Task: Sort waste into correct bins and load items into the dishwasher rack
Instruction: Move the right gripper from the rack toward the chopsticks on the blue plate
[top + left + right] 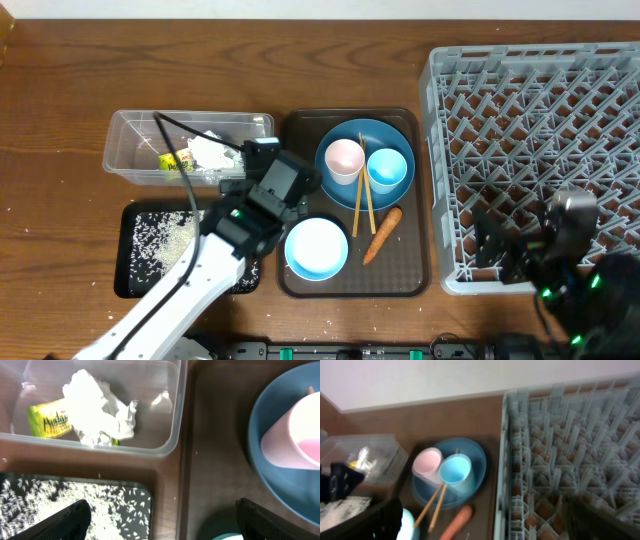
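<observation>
While over the black tray [144, 495] corner, left claw [165, 522] wide apart, empty.

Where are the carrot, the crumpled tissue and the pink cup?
carrot [382, 235], overhead view, middle of its body.
crumpled white tissue [95, 407], left wrist view, centre of the wad.
pink cup [344, 160], overhead view, inside its mouth.

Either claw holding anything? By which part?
Nothing held. Left claw is open with an empty gap; right claw is open and empty too.
</observation>
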Motion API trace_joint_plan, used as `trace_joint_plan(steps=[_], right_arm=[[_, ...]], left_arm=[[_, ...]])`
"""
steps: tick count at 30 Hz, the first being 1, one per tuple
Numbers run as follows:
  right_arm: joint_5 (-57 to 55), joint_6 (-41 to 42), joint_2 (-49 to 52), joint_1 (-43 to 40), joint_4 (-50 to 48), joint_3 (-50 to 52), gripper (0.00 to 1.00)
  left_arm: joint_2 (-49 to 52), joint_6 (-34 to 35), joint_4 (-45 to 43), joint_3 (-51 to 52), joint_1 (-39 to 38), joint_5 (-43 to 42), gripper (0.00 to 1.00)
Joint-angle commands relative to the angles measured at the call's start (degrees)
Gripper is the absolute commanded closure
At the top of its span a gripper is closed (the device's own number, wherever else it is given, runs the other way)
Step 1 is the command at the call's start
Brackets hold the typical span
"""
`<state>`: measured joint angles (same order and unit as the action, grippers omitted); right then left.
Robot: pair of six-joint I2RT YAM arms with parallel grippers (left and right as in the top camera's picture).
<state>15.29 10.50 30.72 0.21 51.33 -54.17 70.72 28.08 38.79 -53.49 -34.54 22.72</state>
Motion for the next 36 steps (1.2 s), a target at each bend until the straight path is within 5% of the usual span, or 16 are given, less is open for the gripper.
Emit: trace_joint_plan(steps=[1,9,18,32,36], right_arm=[[3.0,0.2,9.0,-0.2,5.8,-11.4,0.01],[19.3,0.2,18.8,-0.2,8.4,-21.4,0.01],[19.5,4.1,20.9,-0.2,12.0,-21.2,0.02],[15.3,7.3,27.8,7.1,13.8,-16.4,0.54],[12.0,9.0,31.2,11.4,13.0,-15.0,0.57]], left_arm=[[-5.3,-5.2,0.3,-1.2,0.2,0.7,0.06],[-9.6,-5.1,0.8,-1.2,0.2,0.7,0.05],[-9.2,-5.1,0.5,-1.2,0.2,0.7,0.05],[-9.2,-5.1,0.6,-1.2,0.2,0.7,0.05],[-9.1,-5.1,0.6,-1.2,0.2,0.7,0.05]])
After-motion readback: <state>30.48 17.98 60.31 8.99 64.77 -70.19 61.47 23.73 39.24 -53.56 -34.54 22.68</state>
